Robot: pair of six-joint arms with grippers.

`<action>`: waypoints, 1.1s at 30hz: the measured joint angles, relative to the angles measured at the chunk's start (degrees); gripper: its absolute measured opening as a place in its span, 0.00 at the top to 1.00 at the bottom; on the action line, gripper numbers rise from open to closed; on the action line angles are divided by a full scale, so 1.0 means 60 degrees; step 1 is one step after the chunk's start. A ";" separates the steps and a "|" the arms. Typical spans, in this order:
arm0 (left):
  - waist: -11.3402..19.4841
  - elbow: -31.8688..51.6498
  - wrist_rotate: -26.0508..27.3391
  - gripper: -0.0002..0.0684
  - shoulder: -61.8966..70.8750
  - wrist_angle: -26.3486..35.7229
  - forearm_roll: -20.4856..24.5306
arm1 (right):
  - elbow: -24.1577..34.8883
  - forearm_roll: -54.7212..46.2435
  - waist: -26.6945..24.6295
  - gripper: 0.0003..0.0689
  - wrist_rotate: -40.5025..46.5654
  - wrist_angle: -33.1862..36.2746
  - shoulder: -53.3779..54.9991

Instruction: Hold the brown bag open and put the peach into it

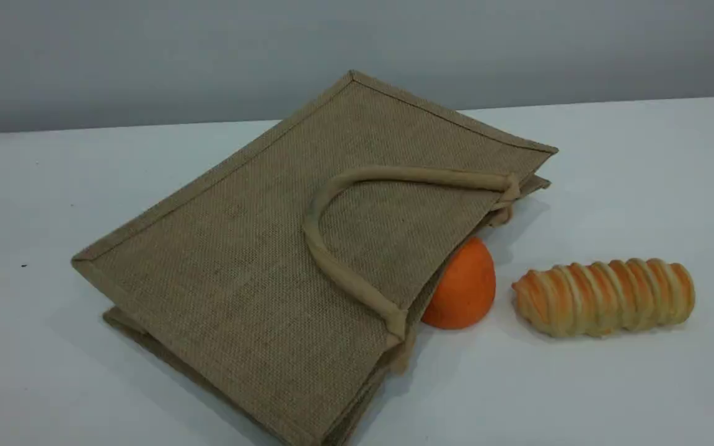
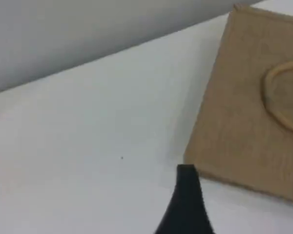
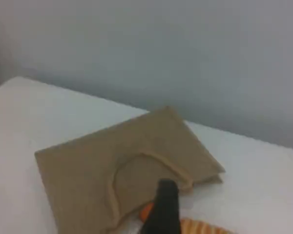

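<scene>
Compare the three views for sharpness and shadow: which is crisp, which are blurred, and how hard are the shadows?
Scene view: crisp, the weave of the brown bag readable; even light, faint soft shadows on the table beside it. Left wrist view: blurred, weave lost, the left gripper's fingertip a dark smear. Right wrist view: blurred and dimmer, the orange fruit a blob.

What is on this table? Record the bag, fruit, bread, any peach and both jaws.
Bag: large tan-brown woven jute tote, lying flat, rope handle on top
Fruit: smooth orange fruit, tucked partly under the bag's mouth edge
Bread: striped golden bread roll, right of the fruit, apart from it
Peach: in sight, the orange fruit at the bag's mouth edge
Left jaws: one dark fingertip shows, white table and bag beyond it
Right jaws: one dark fingertip shows, bag beyond it
</scene>
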 joint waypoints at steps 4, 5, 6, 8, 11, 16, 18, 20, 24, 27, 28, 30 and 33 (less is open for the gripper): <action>0.0000 0.1178 0.0002 0.24 -0.1668 -0.0001 0.0000 | 0.0000 -0.0021 0.0000 0.14 0.0153 0.0638 -0.0078; 0.0000 0.1466 0.0002 0.24 -0.2093 -0.0001 -0.0003 | 0.0008 -0.0021 0.0000 0.14 0.0170 0.0619 -0.0078; 0.0000 0.1742 0.0002 0.24 -0.2436 -0.0001 -0.0003 | 0.0008 -0.0032 0.0000 0.14 0.0218 0.0600 -0.0078; 0.0000 0.2214 0.0002 0.24 -0.3206 -0.0001 -0.0036 | 0.0019 -0.0019 0.0000 0.14 0.0377 0.0587 -0.0078; 0.0000 0.2888 0.0002 0.24 -0.4168 0.0000 -0.0201 | 0.0298 0.0178 0.0000 0.14 0.0657 0.0561 -0.0078; 0.0000 0.3891 0.0032 0.24 -0.5298 -0.0008 -0.0782 | 0.1356 0.0102 0.0000 0.14 0.0596 0.0569 -0.0143; 0.0000 0.4284 0.0032 0.24 -0.5565 -0.0008 -0.0802 | 0.1874 0.0064 0.0000 0.14 0.0459 0.0562 -0.0278; 0.0000 0.4638 0.0032 0.24 -0.5726 -0.0019 -0.0802 | 0.2475 0.0036 0.0000 0.14 0.0182 0.0562 -0.0458; 0.0000 0.5275 0.0032 0.24 -0.5774 -0.0019 -0.0802 | 0.3619 -0.0025 0.0000 0.14 -0.0621 0.0063 -0.0899; 0.0000 0.5669 0.0023 0.24 -0.5772 -0.0105 -0.0811 | 0.4290 -0.0301 0.0000 0.14 -0.0809 -0.0098 -0.1273; 0.0000 0.5801 0.0023 0.24 -0.5772 -0.0267 -0.0813 | 0.4460 -0.0394 0.0000 0.14 -0.0809 -0.0166 -0.1372; 0.0000 0.6028 0.0023 0.24 -0.5772 -0.0447 -0.0869 | 0.4682 -0.0509 0.0000 0.14 -0.0812 -0.0236 -0.1624; 0.0000 0.6371 0.0013 0.24 -0.5772 -0.0524 -0.1031 | 0.4814 -0.0710 0.0000 0.14 -0.0812 -0.0230 -0.1964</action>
